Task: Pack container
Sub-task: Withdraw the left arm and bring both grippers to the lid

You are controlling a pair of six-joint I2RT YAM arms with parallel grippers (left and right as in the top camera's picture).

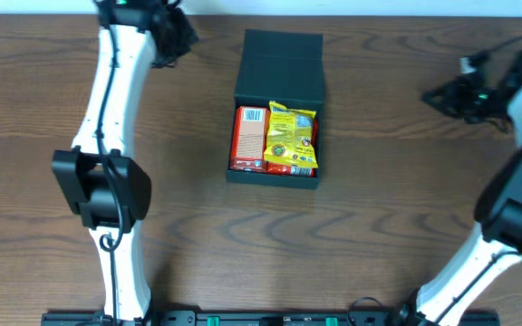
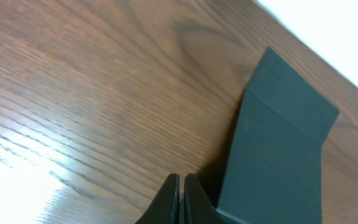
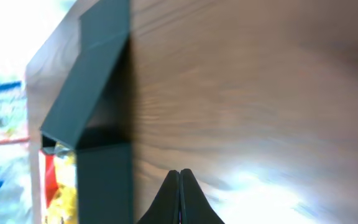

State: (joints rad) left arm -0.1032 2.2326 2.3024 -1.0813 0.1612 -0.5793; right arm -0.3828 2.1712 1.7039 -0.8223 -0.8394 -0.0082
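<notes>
The black container [image 1: 239, 177] sits at the table's centre with its flap lid [image 1: 280, 68] open and tilted back. Inside lie a red snack pack [image 1: 247, 138] on the left and a yellow snack pack [image 1: 292, 136] on the right. My left gripper [image 1: 181, 36] is shut and empty at the far left, well clear of the lid; its wrist view shows the shut fingers [image 2: 182, 180] beside the lid [image 2: 278, 149]. My right gripper [image 1: 435, 94] is shut and empty at the far right; its wrist view shows the shut fingers [image 3: 180, 175] and the container's side [image 3: 104, 180].
The wooden table [image 1: 379, 226] surrounds the container. The left arm's base link [image 1: 102, 186] stands at the front left and the right arm's link [image 1: 515, 208] at the front right. The table's far edge [image 1: 379, 16] runs just behind the lid.
</notes>
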